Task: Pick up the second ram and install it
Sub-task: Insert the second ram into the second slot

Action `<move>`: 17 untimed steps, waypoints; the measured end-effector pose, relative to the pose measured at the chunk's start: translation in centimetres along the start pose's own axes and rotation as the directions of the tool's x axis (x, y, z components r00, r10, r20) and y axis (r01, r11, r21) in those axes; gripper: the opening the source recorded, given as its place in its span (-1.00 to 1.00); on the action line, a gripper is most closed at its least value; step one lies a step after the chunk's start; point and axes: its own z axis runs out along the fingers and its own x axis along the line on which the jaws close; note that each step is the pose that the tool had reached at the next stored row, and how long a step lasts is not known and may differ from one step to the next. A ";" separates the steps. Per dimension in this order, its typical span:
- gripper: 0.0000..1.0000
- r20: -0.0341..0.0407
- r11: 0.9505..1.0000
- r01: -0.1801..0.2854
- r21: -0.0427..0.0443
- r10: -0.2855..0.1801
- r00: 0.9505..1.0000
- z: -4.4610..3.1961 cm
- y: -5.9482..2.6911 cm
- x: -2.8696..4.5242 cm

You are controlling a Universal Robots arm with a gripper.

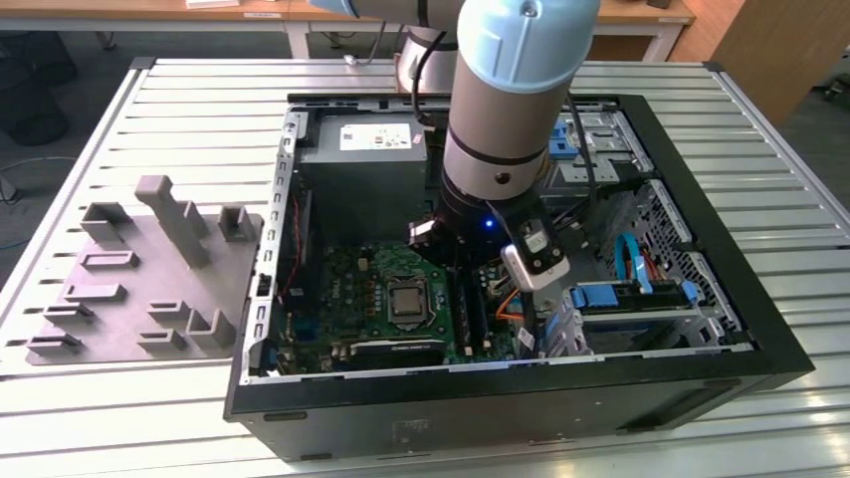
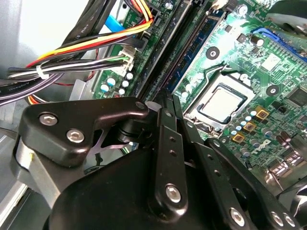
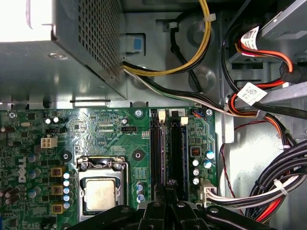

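in the second wrist view the black metal gripper (image 2: 166,101) sits nearest, its 2 linked fingers (image 2: 168,143) drawn together at the tips; whether they pinch anything i cannot tell. in the first wrist view the gripper's tips hang just beside the near end of the thin, long blue-green circuit-board ram stick (image 3: 177,149), which stands lengthwise in a slot on the green motherboard (image 3: 96,127); contact between the 2 is unclear. a long black plastic memory slot (image 3: 156,148) runs parallel just beside the ram stick. further over lies the square silver processor (image 3: 100,194) in its metal frame. beyond the board, a bundle of yellow, white and black cables (image 3: 158,76) runs past the grey perforated metal power supply box (image 3: 72,43). in the exterior view the silver and pale blue robot arm (image 1: 512,100) comes in from 12 o'clock into the open black computer case (image 1: 783,349). the grey plastic fixture block with upright posts (image 1: 146,269) lies at 9 o'clock from the case, apart from it, on the ribbed metal table (image 1: 783,149).
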 end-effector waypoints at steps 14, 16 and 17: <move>-0.76 0.000 1.000 -0.005 0.000 0.005 1.000 0.08 -0.01 0.00; -0.76 0.000 1.000 -0.009 0.000 0.009 1.000 0.09 -0.01 -0.02; -0.76 0.000 1.000 -0.011 0.000 0.011 1.000 0.09 -0.01 -0.03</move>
